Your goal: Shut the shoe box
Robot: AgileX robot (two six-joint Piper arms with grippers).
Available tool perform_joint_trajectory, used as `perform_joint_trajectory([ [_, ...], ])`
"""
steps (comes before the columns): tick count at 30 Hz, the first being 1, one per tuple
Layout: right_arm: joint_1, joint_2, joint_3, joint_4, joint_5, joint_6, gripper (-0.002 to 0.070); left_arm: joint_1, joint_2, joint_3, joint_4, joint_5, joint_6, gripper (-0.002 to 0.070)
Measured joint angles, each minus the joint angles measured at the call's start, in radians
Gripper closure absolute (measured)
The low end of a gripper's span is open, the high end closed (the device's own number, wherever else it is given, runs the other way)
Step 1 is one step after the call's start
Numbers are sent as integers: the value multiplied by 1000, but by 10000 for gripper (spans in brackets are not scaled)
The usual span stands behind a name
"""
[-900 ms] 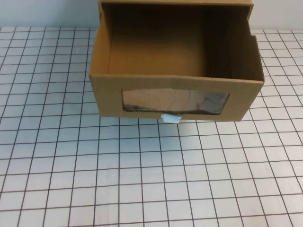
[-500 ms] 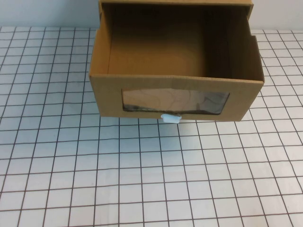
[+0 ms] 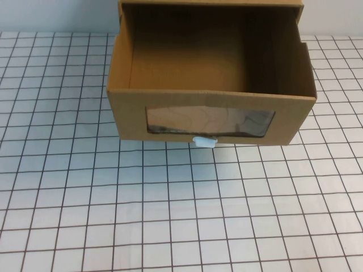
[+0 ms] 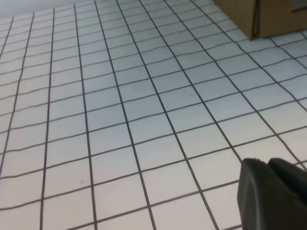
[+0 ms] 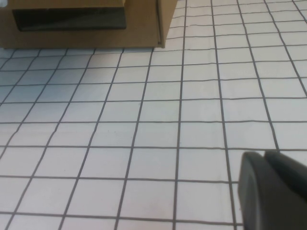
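Note:
The shoe box (image 3: pixel 129 113) is brown cardboard and stands at the far middle of the table. Its drawer is pulled out toward me and is empty inside. A clear window (image 3: pixel 210 122) is set in its front, with a small white pull tab (image 3: pixel 205 141) at the lower edge. Neither gripper shows in the high view. My left gripper (image 4: pixel 267 162) hovers low over the gridded table, shut and empty, with a corner of the box (image 4: pixel 240 12) far ahead. My right gripper (image 5: pixel 264 154) is also shut and empty, with the box front (image 5: pixel 141 24) ahead of it.
The box's outer sleeve (image 3: pixel 210 3) sits at the far edge, behind the drawer. The white table with black grid lines (image 3: pixel 181 215) spreads in front of the box and to both sides.

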Motion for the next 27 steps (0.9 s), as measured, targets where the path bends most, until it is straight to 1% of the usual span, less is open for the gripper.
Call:
perform_joint_trajectory([
  [6,0,0,2,0,-22,0,690,0,0,0,0,-64,0,680],
  [9,0,0,2,0,-71,0,690,0,0,0,0,-121,0,680],
  [13,0,0,2,2,-235,0,690,0,0,0,-21,-258,-2,680],
  [16,0,0,2,4,-432,0,690,0,0,0,-69,-394,-10,680],
  [20,0,0,2,11,-684,0,690,0,0,0,-122,-599,-77,680],
  [23,0,0,2,15,-797,0,690,0,0,0,-138,-710,-114,680],
  [27,0,0,2,18,-841,0,690,0,0,0,-147,-738,-130,680],
])
